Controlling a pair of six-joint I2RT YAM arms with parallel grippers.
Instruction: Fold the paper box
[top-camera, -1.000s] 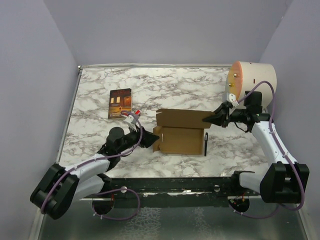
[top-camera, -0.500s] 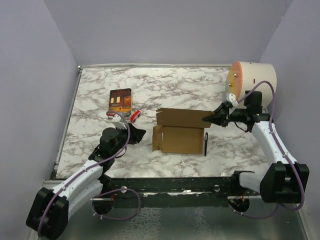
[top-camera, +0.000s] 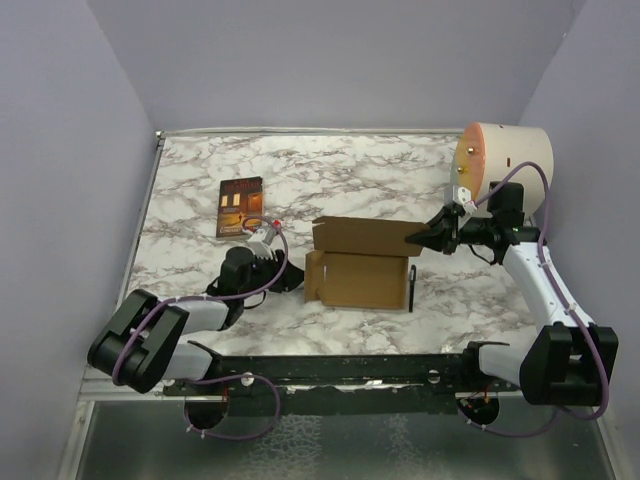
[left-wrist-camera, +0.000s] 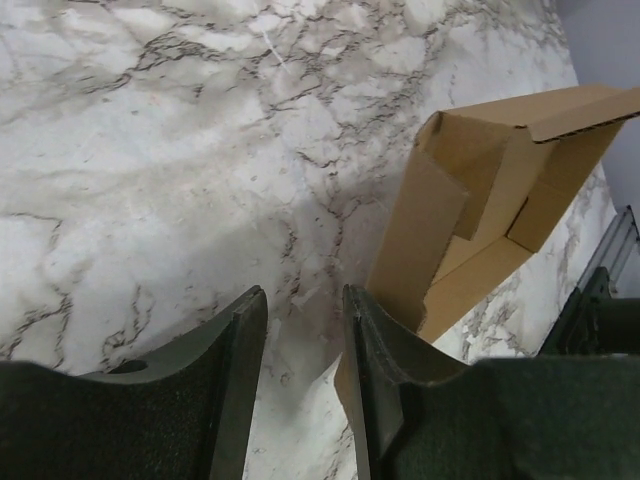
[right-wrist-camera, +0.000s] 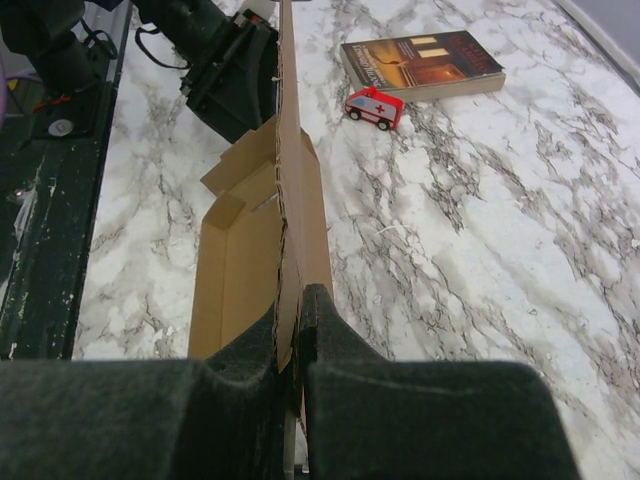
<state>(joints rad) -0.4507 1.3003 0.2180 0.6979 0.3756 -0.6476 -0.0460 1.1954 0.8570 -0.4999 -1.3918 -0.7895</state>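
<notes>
Lying flat on the marble table (top-camera: 350, 170), beyond the left gripper (left-wrist-camera: 302, 294) and a little to its left: one book (top-camera: 240, 206), dark cover with an orange-lit picture.

Item: one toy ambulance (right-wrist-camera: 374, 107), red and white, on its wheels, between the book and the left gripper's wrist, near the book's corner but apart from it.

Item: left gripper, low over the table, pointing at the left end of the paper box (top-camera: 360, 280). Its fingers (left-wrist-camera: 235, 370) are parted, with only bare marble in the gap and nothing pinched. The right-hand finger sits just beside the box's end flap; whether it touches cannot be told.

Item: paper box, brown corrugated cardboard, between the two grippers, base flat on the table, half-formed. The left end flap leans outward and is not yet folded in. The long rear panel stands upright along the far side, and the inside is open to view.

Item: one slim dark object (top-camera: 412, 283) at the box's right end, just nearer than the right gripper (top-camera: 418, 240); kind cannot be told.

Item: right gripper, fingers pressed together on the right-hand edge of the upright rear panel, cardboard pinched between them.

Item: one cream cylinder (top-camera: 505, 160), large, on its side, behind the right gripper's wrist at the table's far right corner.
</notes>
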